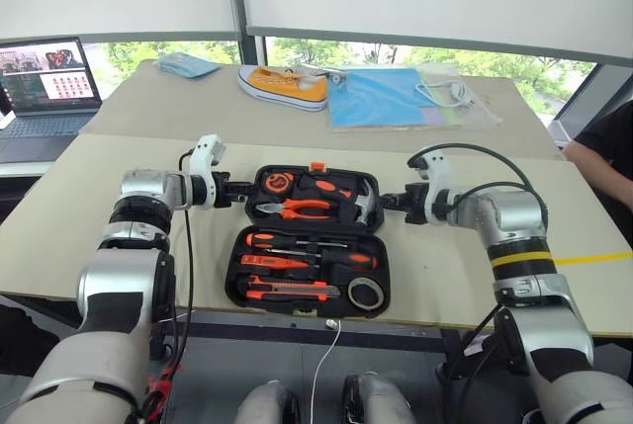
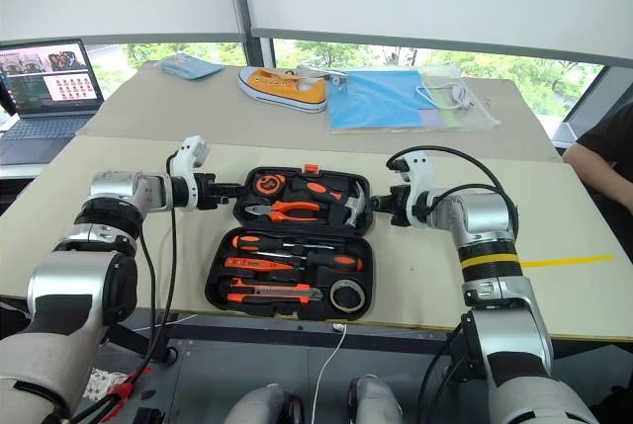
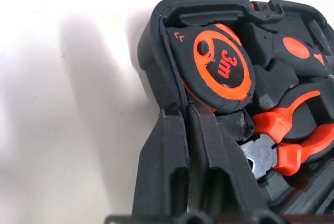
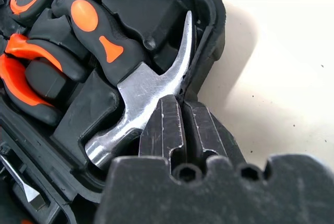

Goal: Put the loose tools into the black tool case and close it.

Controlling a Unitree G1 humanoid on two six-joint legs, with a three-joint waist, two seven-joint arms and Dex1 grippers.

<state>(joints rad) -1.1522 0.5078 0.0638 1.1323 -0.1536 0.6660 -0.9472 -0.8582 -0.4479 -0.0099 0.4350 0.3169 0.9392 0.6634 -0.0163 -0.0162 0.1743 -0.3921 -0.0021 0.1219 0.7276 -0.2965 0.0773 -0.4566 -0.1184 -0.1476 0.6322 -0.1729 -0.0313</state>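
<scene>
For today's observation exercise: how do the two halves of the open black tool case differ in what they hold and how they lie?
1. The far half holds a tape measure, pliers and a hammer; the near half holds screwdrivers, a utility knife and a tape roll.
2. The far half has the left claw and right claw shut on its side rims; the near half is untouched.

Both are black, lying open.

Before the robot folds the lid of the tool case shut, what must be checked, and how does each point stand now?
1. Loose tools lie in the near half of the black tool case: ok.
2. Small dark tape roll sits in its recess: ok.
3. Left gripper shut on the far half's left rim: ok.
4. Right gripper shut on the far half's right rim by the hammer: ok.
5. Every tool flush in its recess: cannot tell.
6. Orange latch free: ok.
</scene>
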